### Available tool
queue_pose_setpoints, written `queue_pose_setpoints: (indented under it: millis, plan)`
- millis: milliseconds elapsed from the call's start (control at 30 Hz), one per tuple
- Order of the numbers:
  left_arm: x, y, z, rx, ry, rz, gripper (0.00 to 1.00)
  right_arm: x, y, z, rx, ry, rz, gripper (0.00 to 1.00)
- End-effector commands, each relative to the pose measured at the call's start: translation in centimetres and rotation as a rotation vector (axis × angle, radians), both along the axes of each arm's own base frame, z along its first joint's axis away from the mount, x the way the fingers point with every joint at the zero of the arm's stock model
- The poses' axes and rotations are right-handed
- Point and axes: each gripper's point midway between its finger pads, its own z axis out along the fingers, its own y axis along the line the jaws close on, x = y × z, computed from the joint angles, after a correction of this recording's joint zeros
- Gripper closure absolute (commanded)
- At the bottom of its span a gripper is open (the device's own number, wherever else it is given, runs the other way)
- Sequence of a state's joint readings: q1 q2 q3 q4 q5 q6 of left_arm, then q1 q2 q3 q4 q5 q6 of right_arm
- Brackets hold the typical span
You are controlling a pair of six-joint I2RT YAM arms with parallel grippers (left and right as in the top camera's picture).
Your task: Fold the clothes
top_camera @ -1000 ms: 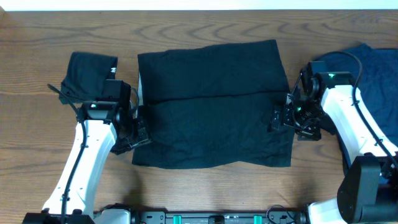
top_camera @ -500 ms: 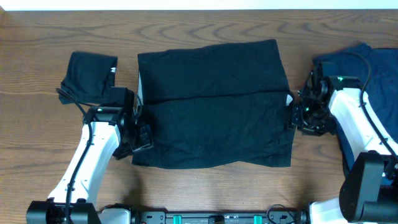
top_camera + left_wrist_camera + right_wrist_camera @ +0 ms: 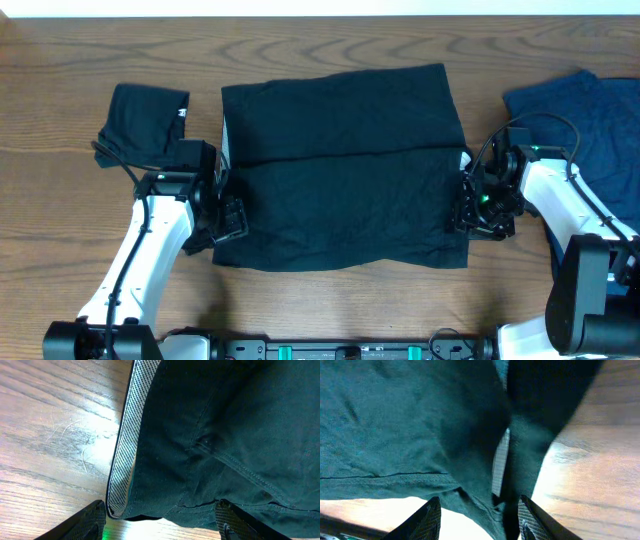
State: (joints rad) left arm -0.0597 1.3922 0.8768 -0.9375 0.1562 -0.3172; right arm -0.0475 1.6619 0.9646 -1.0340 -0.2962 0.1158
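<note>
Since the clothes are what counts, start there: a big black garment (image 3: 345,165) lies flat mid-frame in the overhead view. It is roughly rectangular, with a fold line running across it left to right and a slightly wavy lower edge. Upper left sits a smaller black garment (image 3: 140,122), bundled up and well apart from the big one, with a white tag (image 3: 183,112) at its right edge. Far right lies a navy garment (image 3: 590,105), partly cut off by the frame edge.

At the big garment's left edge, lower half, is the left gripper (image 3: 160,510). The left wrist view shows its jaws wide, one finger over bare wood and the other over black cloth. The garment's corner and its dotted grey-white lining (image 3: 125,445) lie between them, and the cloth is not pinched.

At the opposite, right edge, about the same height in the frame, is the right gripper (image 3: 479,502). The right wrist view shows its jaws partway apart, narrower than the left's. A dark fold of cloth and a sliver of pale lining (image 3: 501,465) sit in the gap. Bright table shows between the cloth and one finger, so it is not clamped on the cloth. Whether any fingertip touches the table, cannot tell.

A wooden table (image 3: 330,40) lies under everything, and the white arms reach in from the bottom corners of the overhead frame.
</note>
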Motion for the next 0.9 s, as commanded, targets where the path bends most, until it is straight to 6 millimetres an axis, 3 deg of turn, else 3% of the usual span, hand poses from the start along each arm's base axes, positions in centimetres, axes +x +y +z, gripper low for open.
queue_pose_setpoints:
  millis: [0,167,267,600,633,733,867]
  plan:
    - [-0.2,0.3,-0.3,0.012,0.012,-0.003,0.28,0.3,0.6,0.2,0.048,-0.018,0.004,0.55]
    - [-0.2,0.3,-0.3,0.013,0.009,-0.004,0.27,0.3,0.6,0.2,0.045,-0.014,0.003,0.60]
    - [-0.2,0.3,-0.3,0.013,0.009,-0.006,0.27,0.1,0.6,0.2,0.045,-0.008,0.002,0.67]
    - [-0.2,0.3,-0.3,0.013,0.009,-0.006,0.27,-0.5,-0.4,-0.4,-0.017,0.009,0.014,0.66]
    - [-0.2,0.3,-0.3,0.013,0.009,-0.006,0.27,-0.5,-0.4,-0.4,-0.016,0.011,0.013,0.69]
    - [-0.4,0.3,-0.3,0.013,0.019,-0.006,0.27,-0.8,-0.4,-0.3,-0.015,0.023,0.014,0.92]
    - [-1.2,0.3,-1.0,0.014,0.043,-0.006,0.27,-0.8,-0.4,-0.3,-0.015,0.024,0.014,0.96]
